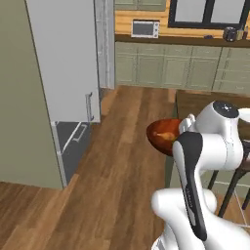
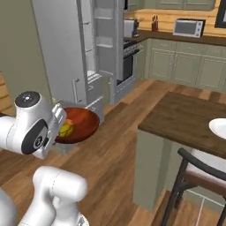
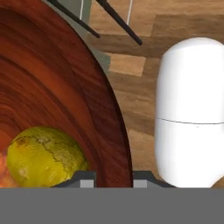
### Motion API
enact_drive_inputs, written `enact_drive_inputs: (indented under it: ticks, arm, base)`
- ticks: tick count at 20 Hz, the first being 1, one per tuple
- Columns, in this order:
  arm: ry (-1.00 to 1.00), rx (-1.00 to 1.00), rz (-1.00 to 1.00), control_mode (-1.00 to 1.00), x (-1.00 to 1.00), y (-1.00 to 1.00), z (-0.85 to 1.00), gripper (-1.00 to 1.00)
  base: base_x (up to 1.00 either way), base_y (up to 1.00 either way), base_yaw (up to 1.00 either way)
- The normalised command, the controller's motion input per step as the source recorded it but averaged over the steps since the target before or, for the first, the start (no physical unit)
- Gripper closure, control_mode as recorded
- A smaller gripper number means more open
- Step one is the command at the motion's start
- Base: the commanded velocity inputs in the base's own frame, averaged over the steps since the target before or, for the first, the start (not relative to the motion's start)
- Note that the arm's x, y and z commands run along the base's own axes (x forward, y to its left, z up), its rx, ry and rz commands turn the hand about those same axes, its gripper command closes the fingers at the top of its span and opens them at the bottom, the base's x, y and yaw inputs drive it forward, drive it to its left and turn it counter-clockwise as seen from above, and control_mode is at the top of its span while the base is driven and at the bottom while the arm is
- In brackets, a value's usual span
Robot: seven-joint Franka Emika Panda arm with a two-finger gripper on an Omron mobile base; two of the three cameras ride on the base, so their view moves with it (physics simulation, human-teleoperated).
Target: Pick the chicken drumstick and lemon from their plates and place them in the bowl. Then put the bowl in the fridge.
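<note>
Left base view: bowl [image 1: 163, 135] held off the floor in front of the arm, drumstick [image 1: 167, 136] inside; fridge [image 1: 63, 63] at left, door open on this side.

Right base view: bowl [image 2: 78, 123] beside the wrist, lemon [image 2: 66, 129] in it against an orange piece; fridge [image 2: 84, 53] behind, both doors open, white shelves showing. White plate [image 2: 219, 127] on the bench [image 2: 185, 117].

Hand view: fingers [image 3: 113, 179] closed on the bowl [image 3: 52, 87] rim; lemon [image 3: 46, 156] just inside.
</note>
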Motion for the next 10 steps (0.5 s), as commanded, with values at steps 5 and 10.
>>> enact_drive_inputs:
  ticks: [5,10]
  arm:
    - [0.0,0.0,0.0,1.0,0.0,0.0,0.0,1.0]
    - [0.0,0.0,0.0,1.0,0.0,0.0,0.0,1.0]
  base:
    - [1.0,0.84,-0.38]
    - [0.99,0.51,-0.28]
